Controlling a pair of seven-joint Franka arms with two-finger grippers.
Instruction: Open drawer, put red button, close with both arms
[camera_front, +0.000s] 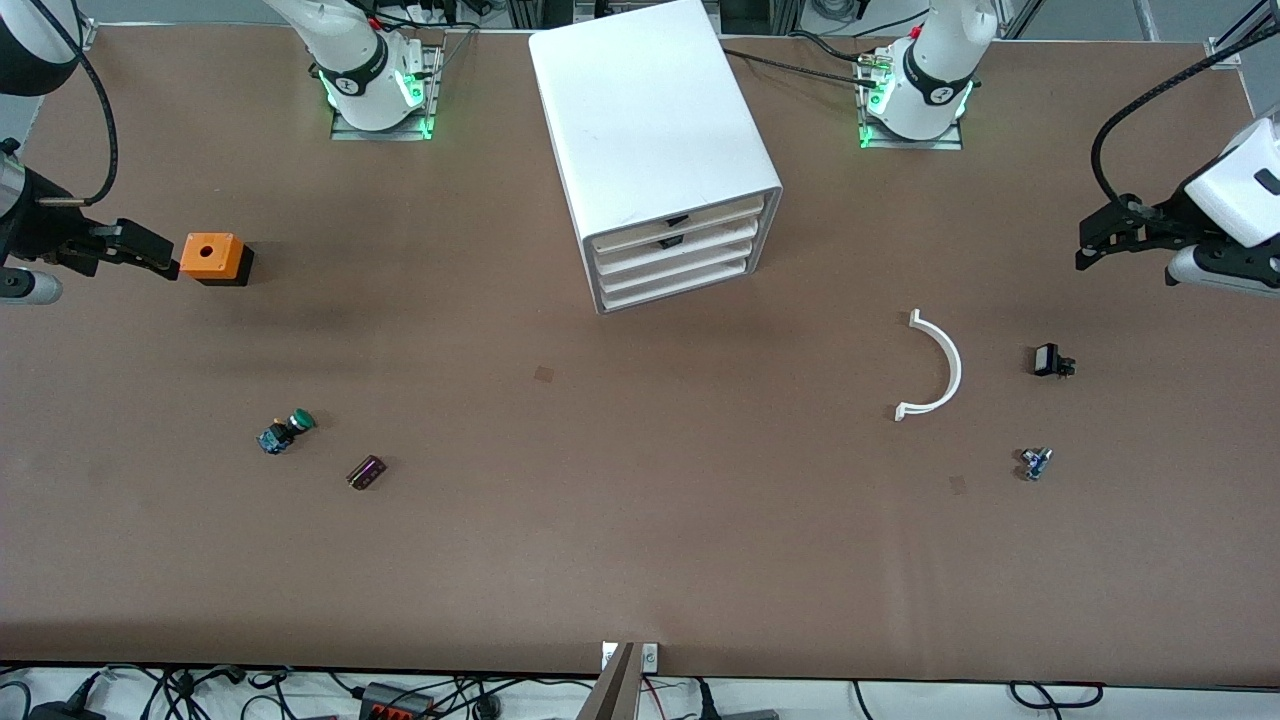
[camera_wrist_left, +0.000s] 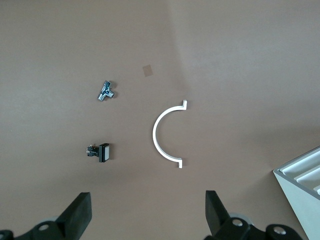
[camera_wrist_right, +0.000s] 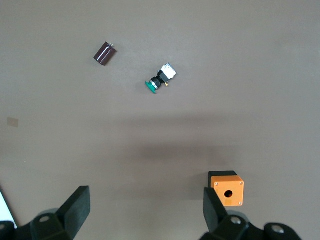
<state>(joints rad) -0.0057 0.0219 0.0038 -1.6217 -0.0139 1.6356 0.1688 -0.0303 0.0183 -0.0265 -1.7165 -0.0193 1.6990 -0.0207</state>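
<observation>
— Where does the drawer (camera_front: 682, 245) sit?
— Second from the top in the cabinet (camera_front: 650, 120), pushed flush with the others. The cabinet stands between the two arm bases.
— And the red button?
— Its place cannot be told from these views.
— The left gripper (camera_front: 1086, 250)?
— It hangs over the table, well off from the cabinet toward the left arm's end, fingers (camera_wrist_left: 80, 212) spread wide and holding nothing.
— The right gripper (camera_front: 165, 262)?
— It is over the table well toward the right arm's end from the cabinet, just beside the orange box (camera_front: 212, 257), fingers (camera_wrist_right: 77, 207) apart and empty.
— What else lies about?
— A green button (camera_front: 285, 432) and a dark cylinder (camera_front: 366, 472) lie nearer the front camera than the cabinet, toward the right arm's end. A white arc (camera_front: 935, 368), a black part (camera_front: 1049, 361) and a small metal part (camera_front: 1035, 463) lie nearer the camera than the cabinet, toward the left arm's end.
</observation>
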